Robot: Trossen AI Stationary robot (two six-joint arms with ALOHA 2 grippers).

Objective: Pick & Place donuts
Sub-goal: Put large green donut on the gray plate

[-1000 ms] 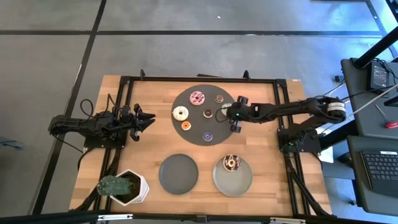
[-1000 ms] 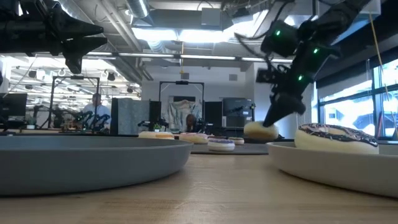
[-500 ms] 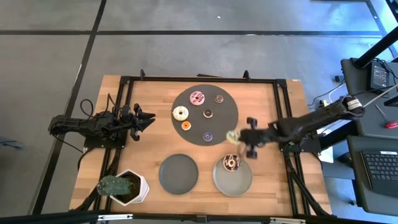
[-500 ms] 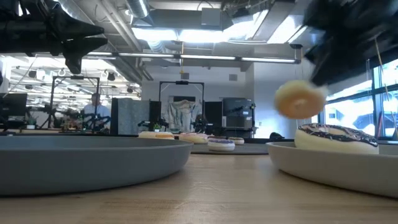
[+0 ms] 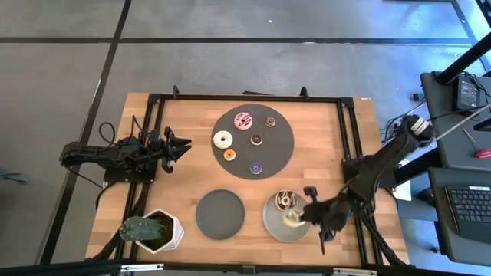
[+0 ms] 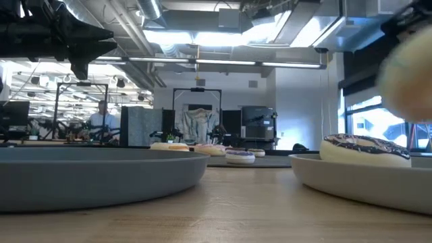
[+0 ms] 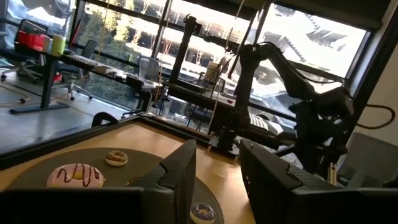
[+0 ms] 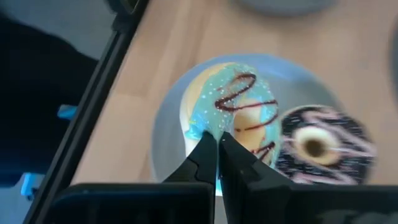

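Over the light plate at the table's front right, the right gripper holds the green donut, its fingers closed on the ring's edge. Right wrist view: fingertips pinch the rim of the green-iced ring with brown drizzle, which hangs above the plate just beside the chocolate donut. High view: the chocolate donut lies on the plate's rear part. Low view: the chocolate donut rests in the plate, and a pale blurred shape at the right edge is probably the held donut.

Dark tray at rear centre carries six donuts: pink, white, mini orange, mini purple, and two mini brown ones. An empty-looking dark plate sits front centre; a potted cactus stands front left.

Left gripper waits at the table's left side, pointing toward the tray, fingers parted and holding nothing; its wrist view shows the gap between the fingers.
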